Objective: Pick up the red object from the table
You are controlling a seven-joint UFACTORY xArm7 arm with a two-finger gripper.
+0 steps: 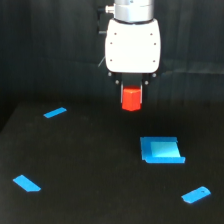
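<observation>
Between my jaws, up off the table [90, 165], sits the red object [132, 98]. My gripper [132, 96] is closed down to the block's width, its short dark fingers hugging both sides, and the stubby red-orange block hangs below my white body with its lower half showing clear of them. It appears against the dark backdrop, apart from the black surface, so I judge the grasp made and the lift under way or already done.

Below me lie only blue pieces: a flat blue rectangular piece [161, 150] just toward the exterior view's right, a thin blue sliver [55, 112] off toward the left, another blue chip [27, 183] near the lower left, and a rounded blue piece [196, 194] at the lower right. None touches the block.

What the next move calls for, as I judge it, is little: hold my squeeze steady and stay raised. The block is held by its upper part only, so a slackened grip or a jolt could let it slip out.
</observation>
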